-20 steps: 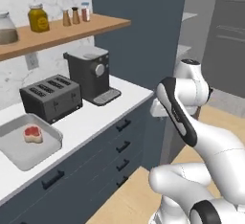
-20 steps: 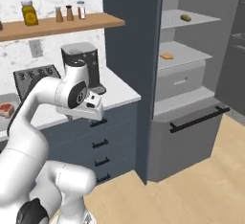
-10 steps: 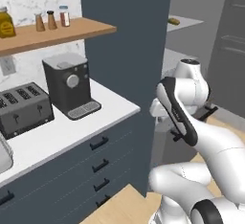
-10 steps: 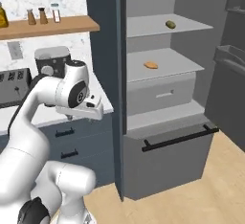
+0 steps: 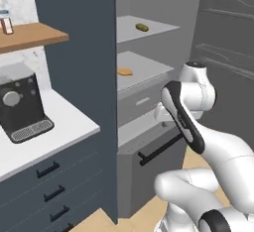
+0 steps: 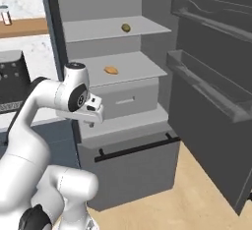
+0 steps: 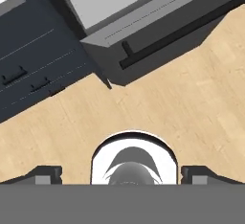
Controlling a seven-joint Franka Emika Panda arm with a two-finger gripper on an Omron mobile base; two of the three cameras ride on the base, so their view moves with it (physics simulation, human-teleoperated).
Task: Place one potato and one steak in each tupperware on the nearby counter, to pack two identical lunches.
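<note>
You are facing an open fridge (image 6: 123,126) with its door (image 6: 216,101) swung wide to the right; on its upper shelf (image 6: 113,30) lies a small brownish potato (image 6: 126,27), also seen in the left base view (image 5: 142,27); on the shelf below sits an orange-brown item (image 6: 111,70), too small for you to name; beneath are a grey drawer (image 6: 129,99) and a lower drawer with a black bar handle (image 6: 135,148). To the left, the counter (image 5: 47,137) carries a black coffee machine (image 5: 20,108), and a wooden wall shelf (image 5: 30,36) hangs above it with a jar (image 5: 6,23) on top. Your gripper (image 7: 119,173) hangs over the wooden floor (image 7: 191,103), pointing down, jaws spread wide and holding nothing.
</note>
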